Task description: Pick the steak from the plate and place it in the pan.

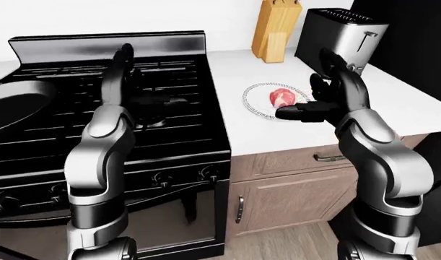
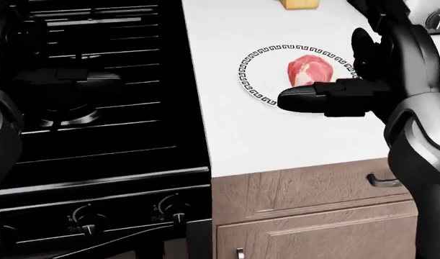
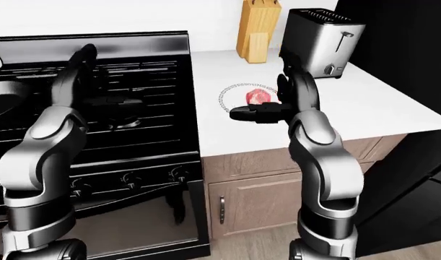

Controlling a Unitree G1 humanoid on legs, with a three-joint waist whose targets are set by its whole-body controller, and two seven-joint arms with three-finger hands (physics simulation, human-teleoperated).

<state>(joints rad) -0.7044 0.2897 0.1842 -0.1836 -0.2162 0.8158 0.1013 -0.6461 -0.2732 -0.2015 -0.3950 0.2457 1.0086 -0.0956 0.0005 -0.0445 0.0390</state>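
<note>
A red raw steak (image 2: pixel 308 69) lies on a white plate with a black patterned rim (image 2: pixel 250 87) on the white counter, right of the stove. My right hand (image 2: pixel 333 81) is open just beside and over the plate's lower right edge. One finger (image 2: pixel 299 100) points left across the rim and the others (image 2: pixel 363 46) stand upright right of the steak, not touching it. The black pan (image 1: pixel 11 108) sits at the stove's far left in the left-eye view. My left hand (image 1: pixel 123 70) is open and raised above the stove grates, holding nothing.
A black gas stove (image 1: pixel 169 130) with front knobs (image 2: pixel 173 208) fills the left. A wooden knife block (image 1: pixel 277 30) and a steel toaster (image 1: pixel 336 35) stand at the counter's top. Wooden cabinets (image 2: pixel 313 216) lie below. A tall black appliance (image 3: pixel 401 65) borders the right.
</note>
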